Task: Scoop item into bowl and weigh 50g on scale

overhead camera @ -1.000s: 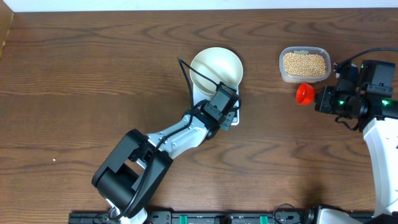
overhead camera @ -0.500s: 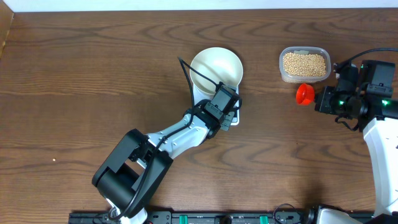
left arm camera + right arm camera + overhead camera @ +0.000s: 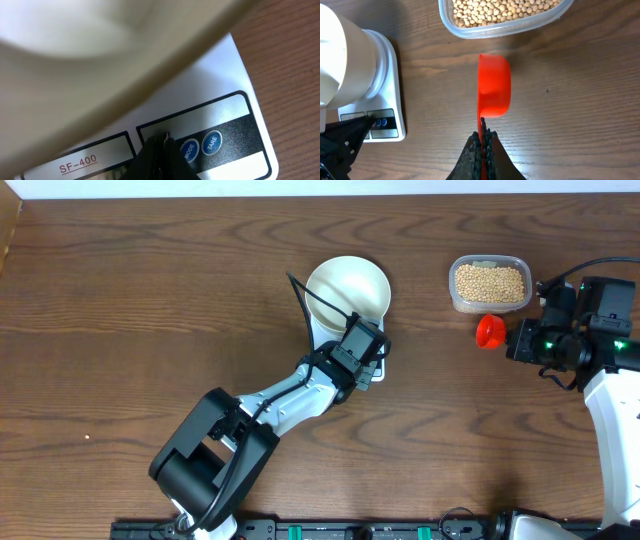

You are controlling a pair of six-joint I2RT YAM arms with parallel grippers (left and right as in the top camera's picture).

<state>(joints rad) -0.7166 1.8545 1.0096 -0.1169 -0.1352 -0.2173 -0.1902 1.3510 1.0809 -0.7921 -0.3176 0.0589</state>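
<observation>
Table [image 3: 150,300]: dark brown wood with wavy grain and a matte finish, filling the overhead view.
Bowl [image 3: 347,288]: round, smooth, plain white with a soft sheen; upper centre of the overhead view, seated on the scale.
Scale [image 3: 220,90]: flat white rectangular plastic slab with rounded corners and a black-outlined panel printed "SF-400"; under the bowl, only its lower edge visible from above.
MODE button [image 3: 189,149] and TARE button [image 3: 212,142]: round, blue, white lettering, side by side low in the left wrist view.
Left gripper [image 3: 165,142]: dark fingers pressed together into one point, tip at the panel just left of the MODE button; contact not discernible.
Beans [image 3: 490,282]: many small, round, pale tan, matte; heaped in the tub at upper right, well apart from the bowl.
Tub [image 3: 453,300]: clear thin plastic, rounded-rectangular.
Scoop [image 3: 494,85]: bright orange-red plastic, rounded cup on a thin flat handle; just below the tub.
Right gripper [image 3: 482,137]: fingers clamped on the scoop handle, near the right edge of the overhead view.
Change from the frames one second and half a second earlier: none visible from above; arms, bowl, tub and scoop in the same places.
</observation>
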